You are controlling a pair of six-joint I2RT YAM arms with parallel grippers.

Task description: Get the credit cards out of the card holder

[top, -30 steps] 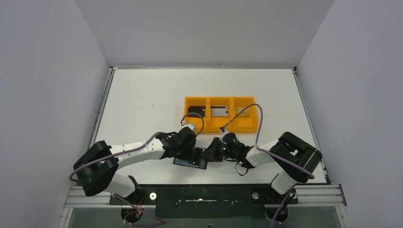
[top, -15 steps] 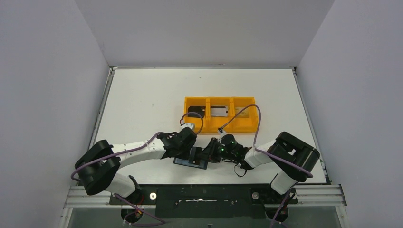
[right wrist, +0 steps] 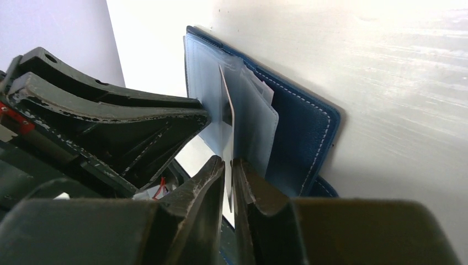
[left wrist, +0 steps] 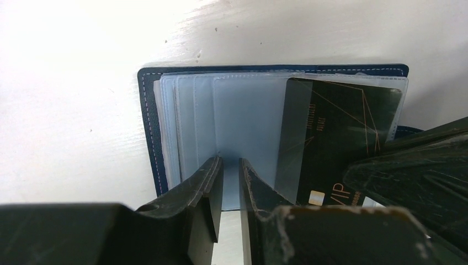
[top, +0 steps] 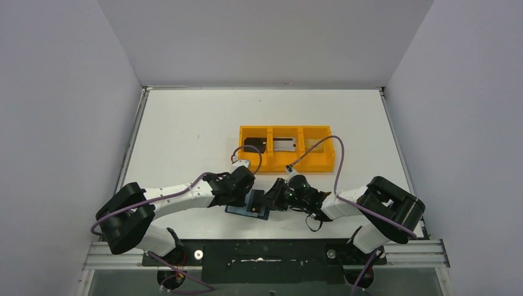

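Note:
The navy card holder (top: 237,210) lies open at the near table edge, its blue-grey clear sleeves fanned out in the left wrist view (left wrist: 146,121). A black credit card (left wrist: 342,138) marked VIP sticks partly out of a sleeve. My right gripper (right wrist: 230,161) is shut on this card's edge (right wrist: 227,105), seen edge-on beside the holder (right wrist: 303,127). My left gripper (left wrist: 230,163) is shut, its tips resting on the sleeves next to the card. From above, the left gripper (top: 245,192) and the right gripper (top: 271,198) meet over the holder.
An orange three-compartment tray (top: 321,161) stands behind the grippers, with a black card (top: 254,145) in its left compartment and a silver-grey card (top: 285,145) in the middle one. Purple cables loop over the tray's front. The table's near edge lies just below the holder.
My right gripper has shifted slightly with the black card, and its elbow has swung to the right. The left arm and the card holder have hardly moved.

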